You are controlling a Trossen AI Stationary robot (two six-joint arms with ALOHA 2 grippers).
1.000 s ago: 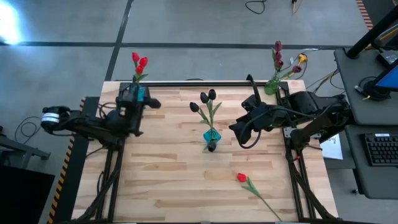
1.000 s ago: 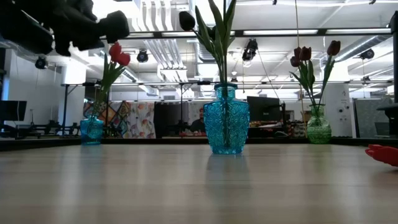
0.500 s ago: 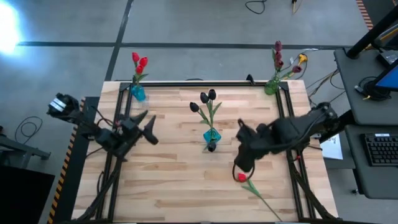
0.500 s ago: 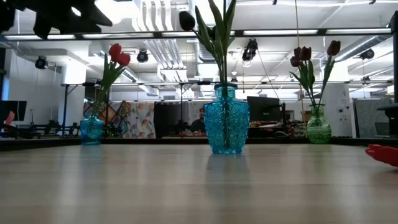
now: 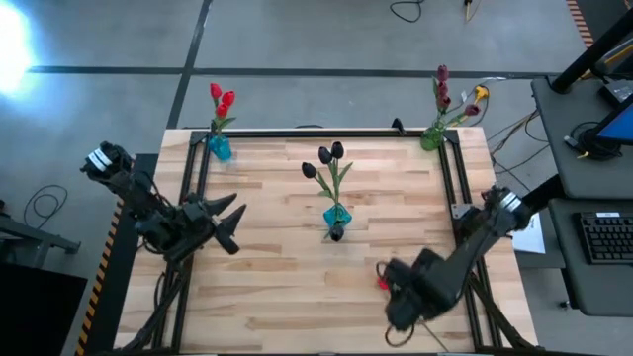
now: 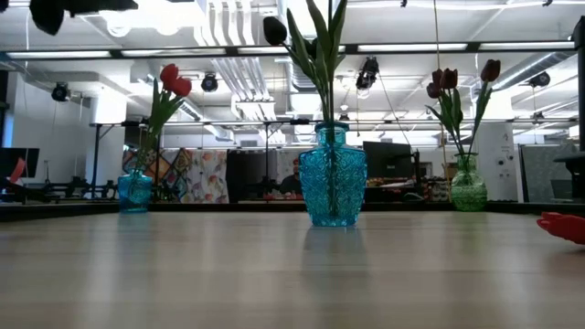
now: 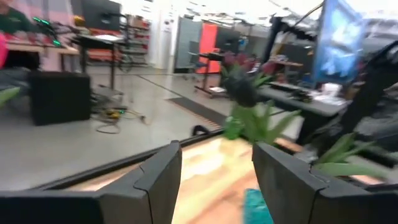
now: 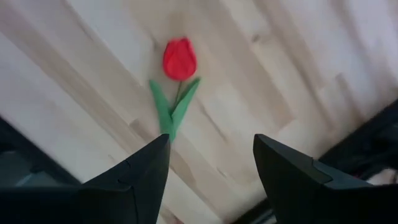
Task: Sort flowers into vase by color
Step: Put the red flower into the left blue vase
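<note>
At frame centre in the high view, a bright turquoise vase (image 5: 335, 217) with a faceted, cut-glass pattern holds black tulips (image 5: 329, 154) on green stems. At upper left, a smaller turquoise vase (image 5: 220, 148) carries bright red tulips (image 5: 222, 97). At upper right, a clear green vase (image 5: 431, 138) holds dark maroon tulips (image 5: 442, 85), with what may be one yellow-orange bloom (image 5: 481, 93) beside them. The table (image 5: 277, 287) is pale wood with light and tan striped planks, framed in black. A red tulip (image 8: 179, 59) with green leaves lies on it. Both arms are dark.
</note>
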